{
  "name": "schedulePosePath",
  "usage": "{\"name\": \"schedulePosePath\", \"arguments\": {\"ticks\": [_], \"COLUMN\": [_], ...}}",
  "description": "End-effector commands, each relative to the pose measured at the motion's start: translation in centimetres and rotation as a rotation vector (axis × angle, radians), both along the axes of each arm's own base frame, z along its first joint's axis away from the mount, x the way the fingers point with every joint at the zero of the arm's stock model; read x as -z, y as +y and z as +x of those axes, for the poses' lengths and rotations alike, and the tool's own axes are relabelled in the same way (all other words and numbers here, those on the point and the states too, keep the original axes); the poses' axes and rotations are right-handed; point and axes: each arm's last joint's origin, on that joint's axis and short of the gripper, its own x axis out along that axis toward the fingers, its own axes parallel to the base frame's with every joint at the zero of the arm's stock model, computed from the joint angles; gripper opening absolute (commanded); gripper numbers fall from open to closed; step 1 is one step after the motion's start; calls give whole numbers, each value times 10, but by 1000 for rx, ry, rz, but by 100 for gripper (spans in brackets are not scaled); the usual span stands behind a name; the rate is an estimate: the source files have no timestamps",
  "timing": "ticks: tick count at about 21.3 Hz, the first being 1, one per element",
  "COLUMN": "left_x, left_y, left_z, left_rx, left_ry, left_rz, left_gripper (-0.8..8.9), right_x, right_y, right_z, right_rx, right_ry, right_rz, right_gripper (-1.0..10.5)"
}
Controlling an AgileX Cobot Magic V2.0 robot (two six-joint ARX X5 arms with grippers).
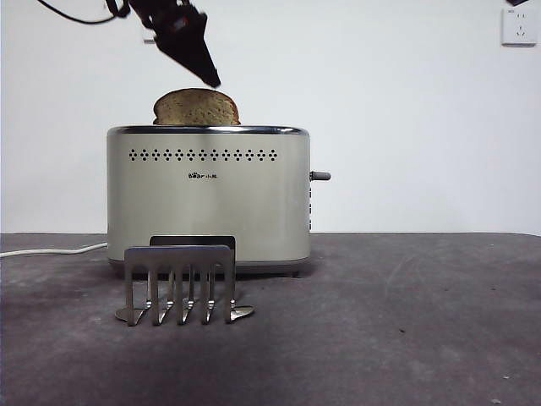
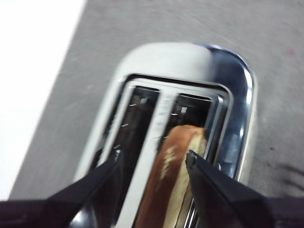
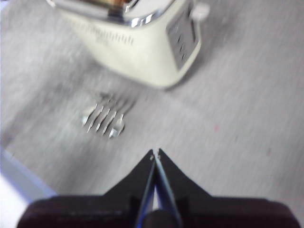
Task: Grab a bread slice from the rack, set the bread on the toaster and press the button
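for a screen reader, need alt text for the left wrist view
The slice of bread stands in one slot of the toaster, the other slot empty. The left hand is open above it, jaws not touching the bread.

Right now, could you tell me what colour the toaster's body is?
Cream-beige, with a chrome top rim; the toaster shows best in the front view.
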Motion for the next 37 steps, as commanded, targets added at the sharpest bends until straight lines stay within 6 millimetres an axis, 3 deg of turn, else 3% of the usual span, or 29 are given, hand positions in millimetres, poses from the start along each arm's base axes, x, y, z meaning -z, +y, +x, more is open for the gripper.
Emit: {"name": "schedulePosePath", "arguments": {"ticks": [1, 8, 12, 14, 20, 26, 37], "left_x": [-23, -84, -97, -100, -102, -101, -100], "left_y": [7, 40, 55, 59, 65, 66, 66], "left_z": [-18, -100, -142, -154, -169, -172, -172], "left_rx": [-121, -340, -291, -300, -297, -309, -313], "left_ry": [17, 156, 236, 250, 290, 314, 319], "left_rz": [-128, -470, -504, -506, -520, -511, -507], "left_gripper": [229, 229, 228, 228, 228, 228, 228], "right_x": [-1, 10, 31, 40, 57, 81, 122], "right_y": [2, 17, 30, 37, 55, 69, 77], "right_z": [16, 89, 130, 145, 186, 221, 248], "right_rx": [20, -54, -37, -40, -55, -42, -16], "right_ry": [-31, -46, -30, -15, 37, 86, 118], "right_rz": [46, 361, 438, 448, 437, 418, 393], "right_gripper": [-12, -13, -13, -13, -13, -13, -13]}}
